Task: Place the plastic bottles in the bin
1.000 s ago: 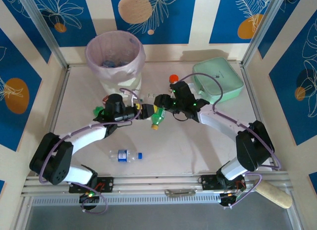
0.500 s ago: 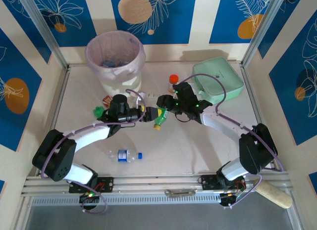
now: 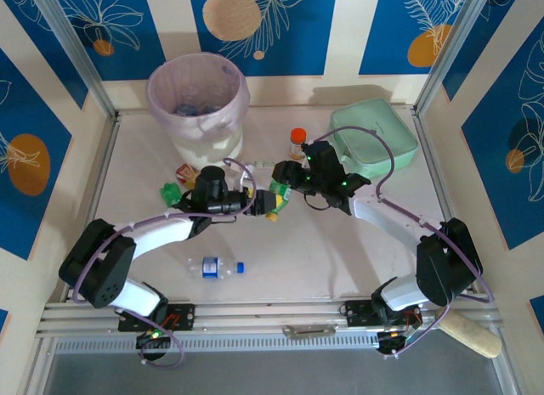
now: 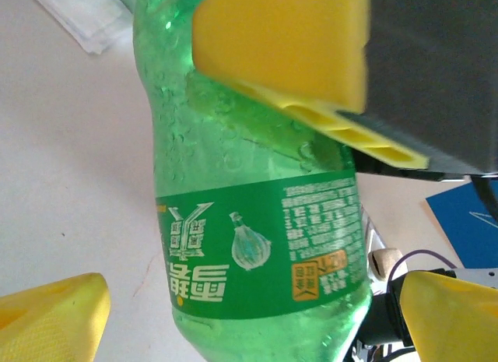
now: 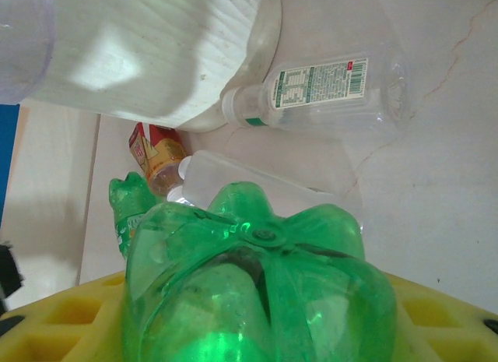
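A green plastic bottle (image 3: 276,196) with a yellow cap hangs tilted over mid-table, and my right gripper (image 3: 286,183) is shut on it. In the right wrist view its lobed base (image 5: 261,292) sits between my yellow pads (image 5: 70,319). My left gripper (image 3: 253,200) is open, and its fingers (image 4: 50,315) stand either side of the bottle's labelled body (image 4: 257,261). A clear bottle with a blue cap (image 3: 214,266) lies near the front. Another green bottle (image 3: 172,191) and a red-labelled one (image 3: 184,172) lie by the bin (image 3: 197,98).
A clear bottle with a green-white label (image 5: 327,93) and a plain one (image 5: 257,192) lie at the bin's foot. The orange bottle with a red cap (image 3: 297,140) stands beside the mint-green case (image 3: 374,138) at the back right.
My left gripper has reached right until its fingers straddle the green bottle. The right gripper, holding that bottle, has shifted slightly right.
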